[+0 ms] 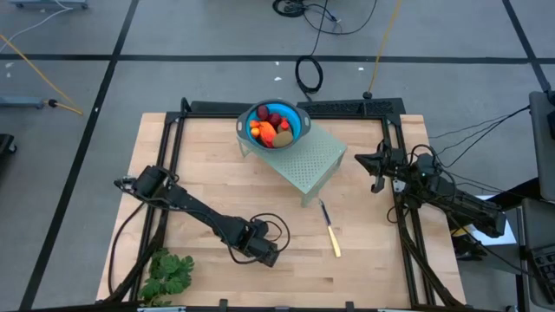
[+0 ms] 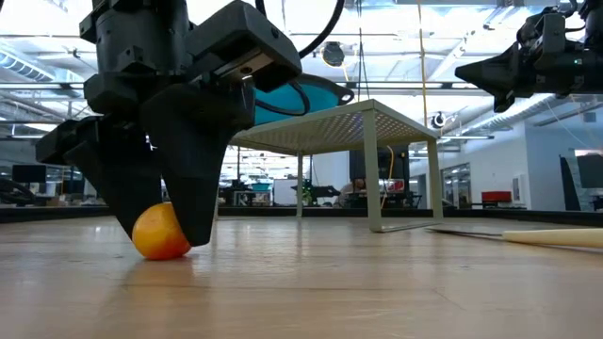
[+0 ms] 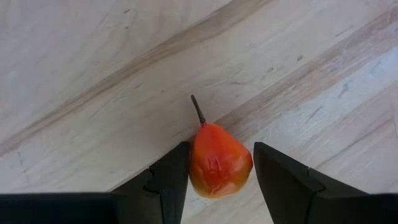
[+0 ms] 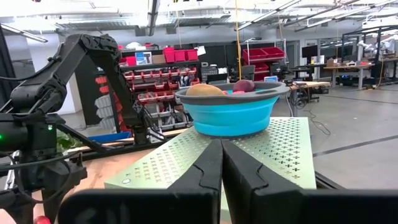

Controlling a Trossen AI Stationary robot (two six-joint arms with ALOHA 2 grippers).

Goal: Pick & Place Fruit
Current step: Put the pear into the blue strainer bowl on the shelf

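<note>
An orange-red pear-shaped fruit (image 3: pixel 219 165) with a dark stem (image 3: pixel 198 111) lies on the wooden table near its front middle. My left gripper (image 3: pixel 221 186) comes down over it, one finger at each side, shut on it. The gripper hides the fruit in the high view, where my left gripper (image 1: pixel 264 251) shows. In the low view the fruit (image 2: pixel 160 233) sits on the table between the two dark fingers. More fruit lies in a blue bowl (image 1: pixel 299 114) on a pale green rack (image 1: pixel 316 165). My right gripper (image 4: pixel 221 165) waits shut, raised at the table's right edge. My left gripper has the fruit's wide body (image 3: pixel 198 171) between its two fingers (image 3: pixel 168 183), one on each flank. The fingers come from above, pointing steeply down, and lie across the fruit. The fruit's underside (image 2: pixel 162 254) rests on the table, and its stem points away from the fingers along the tabletop.
A yellow-handled knife (image 1: pixel 331 232) lies right of my left gripper. A leafy green bunch (image 1: pixel 169 273) lies at the front left corner. The rack with the bowl stands at the far middle. Black frame rails (image 1: pixel 173 147) run along the table's sides.
</note>
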